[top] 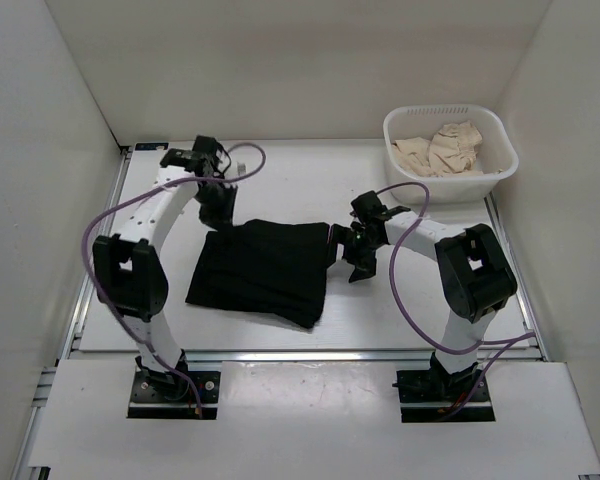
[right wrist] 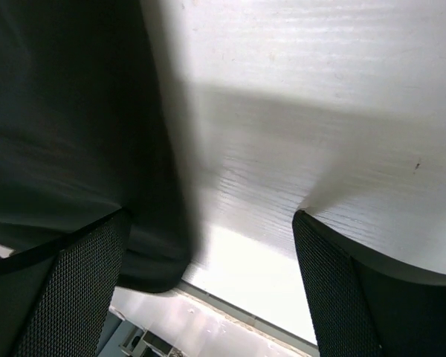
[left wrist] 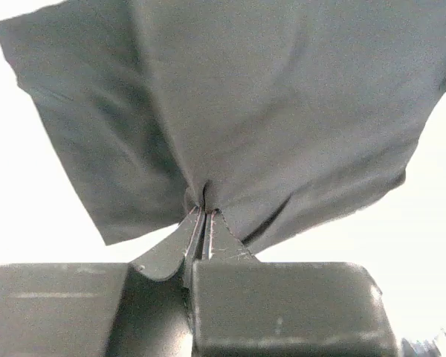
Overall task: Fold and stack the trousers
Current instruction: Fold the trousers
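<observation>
The black trousers (top: 263,268) lie folded in a rough square on the white table, between the two arms. My left gripper (top: 217,215) is at their far left corner and is shut on a pinch of the fabric; the left wrist view shows the cloth (left wrist: 238,111) bunched between the closed fingertips (left wrist: 205,216). My right gripper (top: 357,262) is at the right edge of the trousers, open and empty. In the right wrist view the black fabric (right wrist: 67,126) lies by the left finger (right wrist: 74,297), with bare table between the jaws.
A white basket (top: 502,165) at the back right holds crumpled beige cloth (top: 442,150). White walls enclose the table on three sides. A metal rail (top: 300,356) runs along the table's near edge.
</observation>
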{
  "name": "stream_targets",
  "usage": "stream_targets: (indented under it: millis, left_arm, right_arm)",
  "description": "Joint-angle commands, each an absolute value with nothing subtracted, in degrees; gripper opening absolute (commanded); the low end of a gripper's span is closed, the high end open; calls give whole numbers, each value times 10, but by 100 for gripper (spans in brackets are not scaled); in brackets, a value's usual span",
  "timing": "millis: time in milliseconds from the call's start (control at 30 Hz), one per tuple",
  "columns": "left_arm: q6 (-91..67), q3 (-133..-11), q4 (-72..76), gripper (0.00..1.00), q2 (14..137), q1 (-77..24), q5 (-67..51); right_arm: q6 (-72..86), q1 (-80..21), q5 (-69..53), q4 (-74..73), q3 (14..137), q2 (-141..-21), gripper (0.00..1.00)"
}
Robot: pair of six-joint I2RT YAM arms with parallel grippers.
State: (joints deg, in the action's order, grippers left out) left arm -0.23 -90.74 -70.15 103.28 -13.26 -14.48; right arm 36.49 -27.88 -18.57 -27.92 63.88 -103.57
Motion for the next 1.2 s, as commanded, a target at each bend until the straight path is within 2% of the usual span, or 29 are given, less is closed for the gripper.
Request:
stream_targets:
  millis: [0,67,200,233,333,400,533,667,800,933,1000,1033,1067,1100,1133,1167]
  left_arm:
    - [0,-999,-757,14,952,-134,5]
    - [0,-983,-757,14,922,-128,50]
    - [0,-828,-726,14,917,-45,31]
    - [0,-758,-703,14,917,-37,26]
    - [0,-680,-598,14,931,-4,19]
    - [0,-672,-534,14,964,23,19]
    - [0,-692,-509,16,1022,44,13]
    - [0,-729,-509,19,1029,62,1]
    - [0,-729,-509,19,1016,62,1]
    - [0,-734,-516,19,1011,62,1]
    - [0,-734,-522,26,1011,62,1]
    - [0,-734,-527,32,1011,62,1]
    - [0,-734,-527,38,1011,62,1]
    - [0,-734,-527,55,1006,62,1]
    - [0,-740,-533,59,1005,62,6]
    - [0,-740,-533,62,1005,68,13]
  right_arm:
    - [364,-282,-185,-267,623,-1015,94]
    - [370,-282,-185,-261,623,-1002,95]
    - [370,-302,-185,-254,623,-997,98]
    - [370,-309,-191,-249,632,-1005,98]
    - [370,-325,-200,-238,658,-1028,98]
    - [370,-342,-210,-231,680,-1048,98]
    - [365,-375,-223,-195,711,-1063,98]
    - [405,-405,-243,-127,736,-1085,98]
    - [466,-412,-280,-64,742,-1154,98]
    - [490,-447,-280,-64,765,-1193,98]
    - [520,-454,-267,-53,772,-1212,98]
    - [535,-454,-262,-23,772,-1217,96]
    - [571,-454,-262,-5,760,-1226,89]
    - [586,-454,-262,13,760,-1226,80]
    - [597,-454,-262,27,760,-1232,69]
    - [603,-454,-255,27,760,-1232,46]
